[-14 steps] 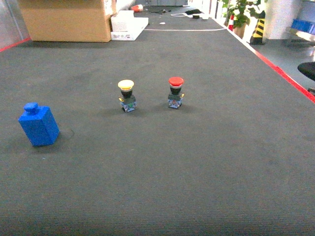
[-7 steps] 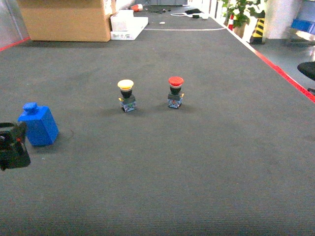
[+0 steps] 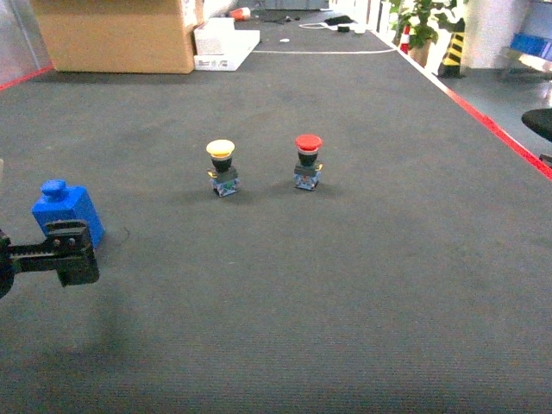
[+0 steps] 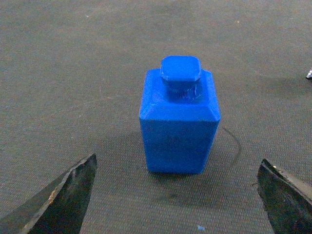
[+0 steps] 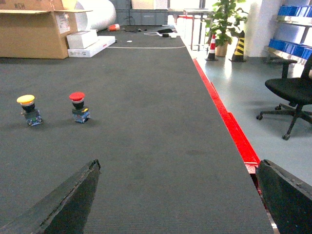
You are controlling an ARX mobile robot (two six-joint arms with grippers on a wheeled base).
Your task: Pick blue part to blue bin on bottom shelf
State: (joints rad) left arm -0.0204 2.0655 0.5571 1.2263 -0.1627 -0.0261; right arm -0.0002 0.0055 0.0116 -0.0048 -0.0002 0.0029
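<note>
The left pincer (image 3: 69, 252) enters the head view from the left edge, its arm cut off by the frame. It hangs low over the dark carpeted floor (image 3: 345, 285), just in front of the blue part (image 3: 67, 213), and covers that part's lower front corner. In the left wrist view only the two dark fingertips (image 4: 63, 200) show in the bottom corners, spread wide with nothing between them; the blue part (image 4: 179, 117) stands ahead of the gap, apart from both tips.

The blue part is a bottle-shaped block standing upright, long axis vertical, its small squarish cap on top. In the head view it sits at the far left of the floor, well apart from the other pieces.

Near the middle of the floor stand a yellow-capped push button (image 3: 222, 166) and, just to its right, a red-capped push button (image 3: 307, 160), both upright with their caps up. The right wrist view shows the same pair from the side, yellow (image 5: 28, 109) left of red (image 5: 78, 107).

At the far left end of the floor is a large cardboard box (image 3: 116, 34); its contents cannot be seen. A white box (image 3: 220, 43) lies beside it. A metal shelf holding blue bins can be seen at the right, partly cut off.

The right pincer does not appear in the head view. In its own view only its fingertips (image 5: 68, 202) show, wide apart and holding nothing. A black office chair (image 5: 290, 92) stands beyond the red edge strip (image 5: 229, 122).
</note>
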